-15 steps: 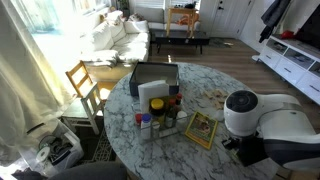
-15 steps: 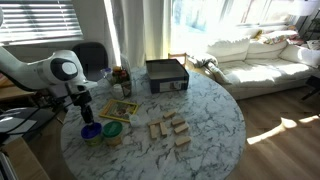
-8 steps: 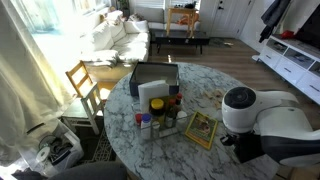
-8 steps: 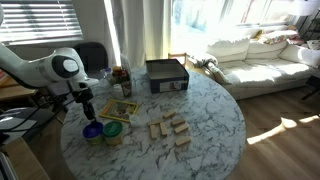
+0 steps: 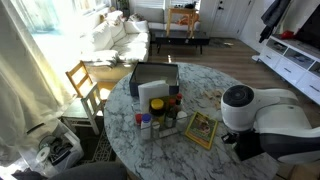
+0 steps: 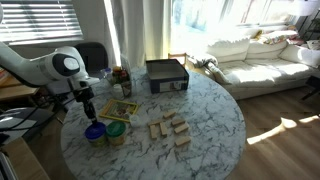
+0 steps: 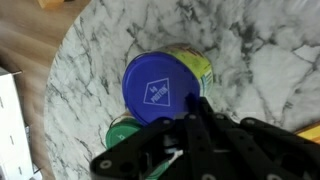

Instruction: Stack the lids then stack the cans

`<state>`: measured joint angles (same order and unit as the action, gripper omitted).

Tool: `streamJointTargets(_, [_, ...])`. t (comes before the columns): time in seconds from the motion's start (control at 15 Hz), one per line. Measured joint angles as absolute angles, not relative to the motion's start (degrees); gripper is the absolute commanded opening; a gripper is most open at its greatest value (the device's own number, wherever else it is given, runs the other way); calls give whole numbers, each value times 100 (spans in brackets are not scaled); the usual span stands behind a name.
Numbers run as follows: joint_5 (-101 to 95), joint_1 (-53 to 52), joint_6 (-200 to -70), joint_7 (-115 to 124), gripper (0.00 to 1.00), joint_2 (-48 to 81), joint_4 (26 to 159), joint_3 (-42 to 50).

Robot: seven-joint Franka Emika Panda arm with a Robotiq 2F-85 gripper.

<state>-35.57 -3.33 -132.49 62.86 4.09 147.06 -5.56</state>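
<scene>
In the wrist view my gripper (image 7: 188, 118) is shut on the near edge of the blue-purple lid (image 7: 160, 85), which bears a white diamond logo and sits close under the camera. The green lid (image 7: 124, 134) lies on a second can partly beneath it, at the lower left. One can (image 7: 197, 64) with a pale yellowish-green side shows just behind the blue lid. In an exterior view the gripper (image 6: 86, 112) hangs over the blue lid (image 6: 95, 131), with the can (image 6: 116, 134) beside it, near the table's edge.
The round marble table (image 6: 210, 125) carries a black box (image 6: 166, 75), several wooden blocks (image 6: 170, 130), a framed yellow-green picture (image 6: 118, 108) and spice jars (image 6: 122, 82). The table's rim (image 7: 62, 70) is close to the lids. A wooden chair (image 5: 84, 82) stands beside the table.
The arm has shifted slightly and the blue lid has moved a little toward the can in the exterior view. The green-lidded can has also moved slightly.
</scene>
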Motion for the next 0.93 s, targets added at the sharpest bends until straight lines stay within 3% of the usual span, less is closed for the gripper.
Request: streamJointTargets(0.93, [-3542, -337, -12978, 6285, 2, 155, 14624, -485])
